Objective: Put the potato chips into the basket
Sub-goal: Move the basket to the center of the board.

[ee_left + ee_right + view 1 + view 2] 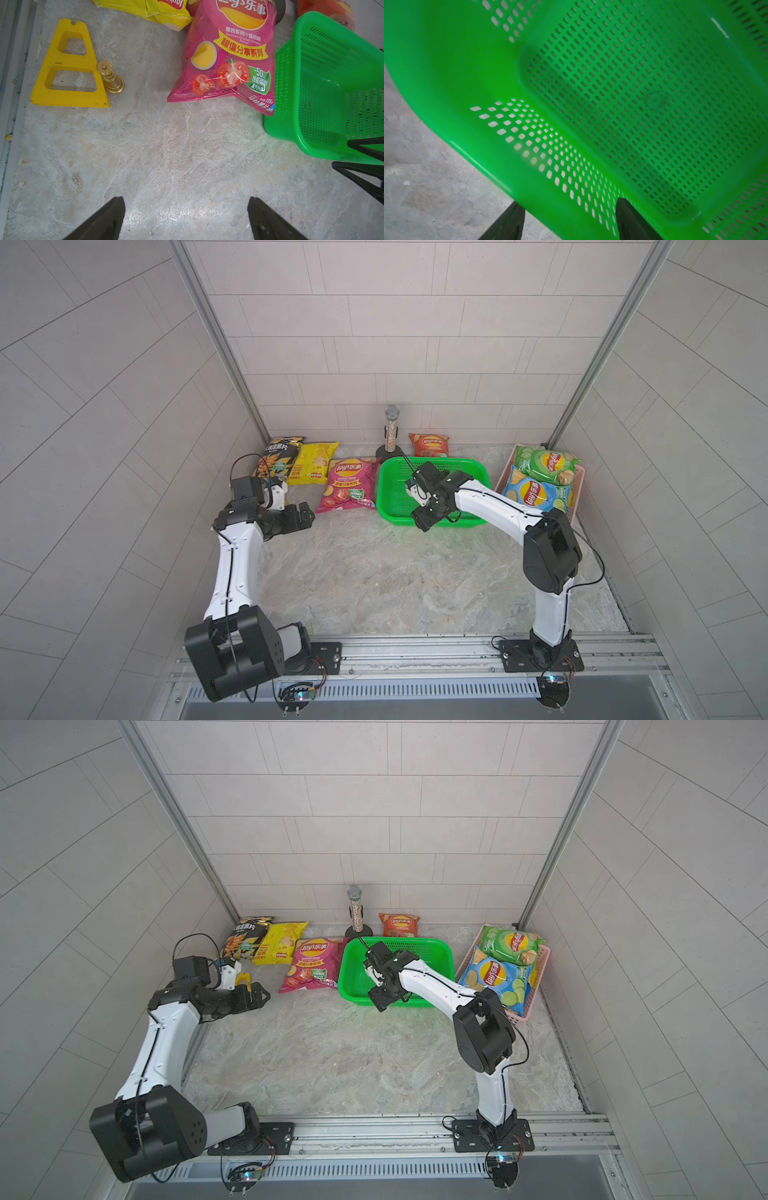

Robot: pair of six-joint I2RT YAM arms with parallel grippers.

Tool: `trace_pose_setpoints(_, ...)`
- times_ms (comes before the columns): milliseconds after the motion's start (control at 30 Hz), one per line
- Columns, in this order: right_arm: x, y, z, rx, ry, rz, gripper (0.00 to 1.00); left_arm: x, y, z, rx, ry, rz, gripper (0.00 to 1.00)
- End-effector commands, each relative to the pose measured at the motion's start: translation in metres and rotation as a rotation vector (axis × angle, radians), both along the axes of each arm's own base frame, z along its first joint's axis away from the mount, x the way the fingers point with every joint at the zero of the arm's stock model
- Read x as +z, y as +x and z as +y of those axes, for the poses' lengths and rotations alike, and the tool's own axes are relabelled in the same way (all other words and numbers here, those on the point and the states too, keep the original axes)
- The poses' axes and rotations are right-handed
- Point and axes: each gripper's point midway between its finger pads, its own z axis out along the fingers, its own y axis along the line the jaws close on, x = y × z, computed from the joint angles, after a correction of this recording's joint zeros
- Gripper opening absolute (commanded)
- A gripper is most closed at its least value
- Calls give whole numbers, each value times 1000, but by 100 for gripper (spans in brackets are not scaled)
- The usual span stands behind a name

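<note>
Left gripper (186, 199), spread wide and empty, hovers left of green perforated plastic basket (383, 489); right gripper (568, 200), parted, straddles its near rim. Glossy magenta chip bag (349, 485) abuts its left wall. Pink plastic basket (578, 497), rightward, holds glossy green chip bag (544, 464) and glossy blue chip bag (532, 495). Left wrist view alone shows gold knob (111, 78).

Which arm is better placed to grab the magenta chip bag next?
Left. Its open jaws hover just short of the magenta bag; the right arm's jaws straddle the green basket's near rim.
</note>
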Motion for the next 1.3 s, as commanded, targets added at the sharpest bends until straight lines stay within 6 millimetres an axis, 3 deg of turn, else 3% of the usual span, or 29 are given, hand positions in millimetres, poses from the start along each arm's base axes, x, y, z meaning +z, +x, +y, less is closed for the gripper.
trace_pose_setpoints(0, -4, -5, 2, 94, -32, 18, 73, -7, -5, -2, -14, -12, 29, 100)
trace_pose_setpoints(233, -21, -5, 3, 131, -114, -20, 59, -5, -5, 1, -3, 5, 24, 100)
trace_pose_setpoints(433, -5, -9, 9, 153, -122, -114, 29, -5, -6, 2, 2, 9, 25, 100)
trace_pose_setpoints(767, 8, -33, 29, 236, -133, -176, 11, -4, -6, 2, 5, 9, 25, 100)
trace_pose_setpoints(967, 9, -65, 44, 290, -140, -186, 0, -4, -6, 2, 5, 9, 25, 100)
trace_pose_setpoints(1267, -8, -157, 70, 507, -103, -141, 0, -5, -5, 1, 2, 1, 27, 100)
